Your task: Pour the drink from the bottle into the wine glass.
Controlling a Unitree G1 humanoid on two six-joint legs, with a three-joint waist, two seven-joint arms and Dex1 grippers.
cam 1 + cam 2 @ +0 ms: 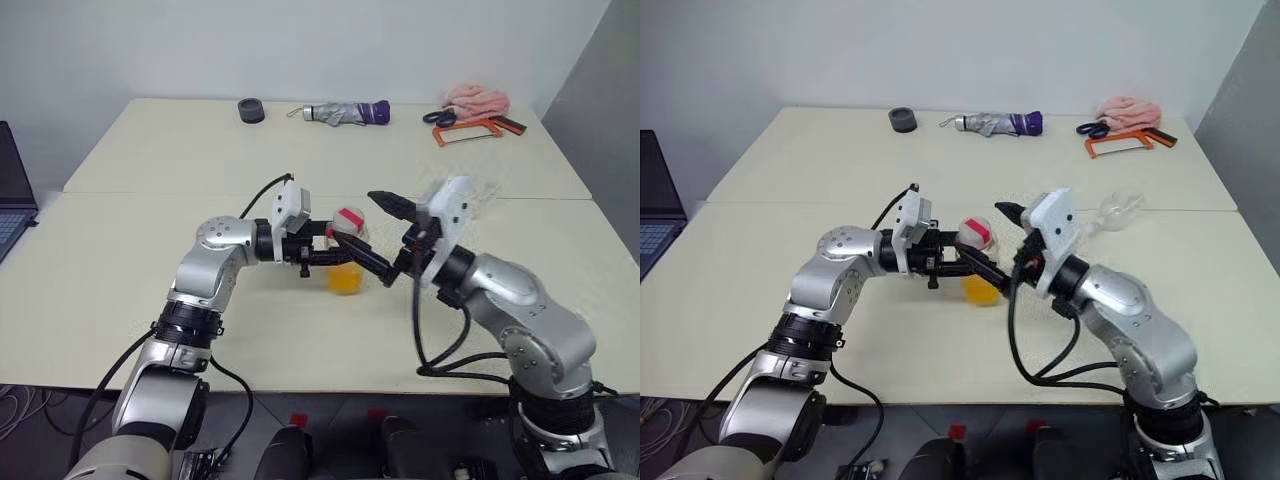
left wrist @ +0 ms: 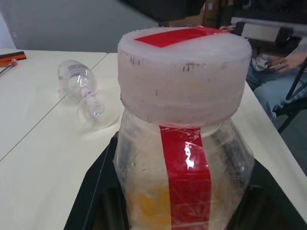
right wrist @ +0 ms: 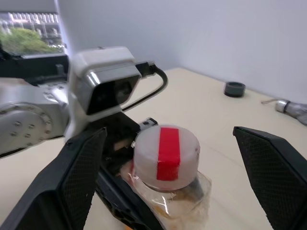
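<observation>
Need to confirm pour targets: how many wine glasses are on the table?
1. The wine glass lies on its side on the table, beyond the right gripper. Others may be hidden.

Bottle (image 2: 184, 143) base was cut off by the left wrist view's edge; drink (image 2: 151, 208) level was unreadable there. Wine glass (image 1: 1118, 212) lay largely hidden behind the right gripper's (image 1: 1002, 248) housing. Laptop (image 1: 12, 195) was cropped at the frame edge.

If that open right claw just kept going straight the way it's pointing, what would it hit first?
Most likely the bottle's cap: the right gripper has its fingers spread on either side of it, while the left gripper holds the bottle. How far off the cap is remains unclear.
</observation>
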